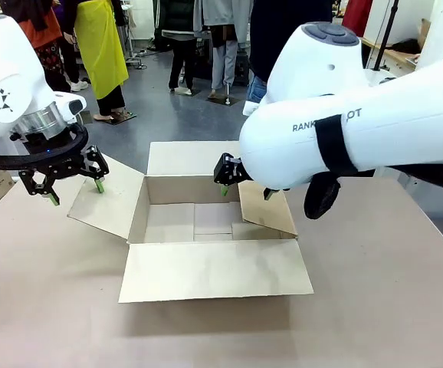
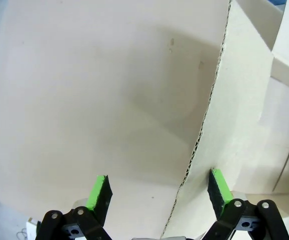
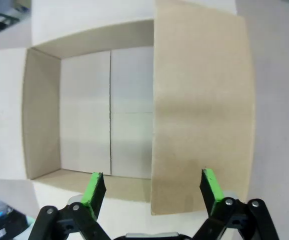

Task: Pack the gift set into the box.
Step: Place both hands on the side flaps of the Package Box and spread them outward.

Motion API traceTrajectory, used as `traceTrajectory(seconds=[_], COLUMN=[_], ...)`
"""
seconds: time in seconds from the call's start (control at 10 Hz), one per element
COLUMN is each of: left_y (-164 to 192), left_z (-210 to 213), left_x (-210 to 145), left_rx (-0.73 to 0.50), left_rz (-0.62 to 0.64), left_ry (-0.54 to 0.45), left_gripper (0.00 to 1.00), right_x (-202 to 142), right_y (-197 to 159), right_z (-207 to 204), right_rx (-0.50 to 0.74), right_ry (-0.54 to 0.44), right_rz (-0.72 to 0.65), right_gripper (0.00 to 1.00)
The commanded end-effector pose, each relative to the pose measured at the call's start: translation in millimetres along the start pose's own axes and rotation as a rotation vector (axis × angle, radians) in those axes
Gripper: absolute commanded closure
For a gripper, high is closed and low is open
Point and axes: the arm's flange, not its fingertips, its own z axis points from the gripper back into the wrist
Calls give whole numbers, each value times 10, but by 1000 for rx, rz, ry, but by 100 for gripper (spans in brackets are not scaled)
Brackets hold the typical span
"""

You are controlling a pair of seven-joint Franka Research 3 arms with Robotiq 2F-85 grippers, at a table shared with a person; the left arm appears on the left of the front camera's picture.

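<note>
The left claw stood wide, its green pads straddling the edge of the left flap just beneath. The right claw, equally wide and holding nothing, hung over the right flap, which was folded inward over the opening. Between the two claws sat the box, open on the counter with its floor bare and ready for packing, though the bulky white arm behind the right claw overhung that side and might crowd anything brought in from there.

Open brown box, three flaps splayed, right one folded inward
</note>
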Motion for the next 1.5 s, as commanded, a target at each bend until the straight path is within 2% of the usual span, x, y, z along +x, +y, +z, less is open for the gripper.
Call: traceTrajectory(seconds=[0.0, 0.1, 0.2, 0.5, 0.8, 1.0, 1.4], left_y=[-1, -1, -1, -1, -1, -1, -1], left_z=[28, 28, 28, 28, 28, 28, 28], left_x=[2, 2, 2, 2, 2, 2, 2], left_rx=[18, 18, 18, 18, 18, 18, 18], left_rz=[12, 12, 12, 12, 12, 12, 12], left_ry=[-6, -6, -6, -6, -6, -6, -6], left_gripper=[0, 0, 0, 0, 0, 0, 0], right_x=[-16, 126, 263, 603, 712, 695, 696], right_y=[7, 184, 305, 500, 616, 636, 430], right_z=[36, -29, -130, -313, -669, -841, -724], right_rx=[16, -166, -253, -379, -452, -566, -680], right_ry=[0, 76, 86, 96, 120, 104, 36], right_rz=[3, 73, 114, 112, 63, 34, -33], right_gripper=[0, 0, 0, 0, 0, 0, 0])
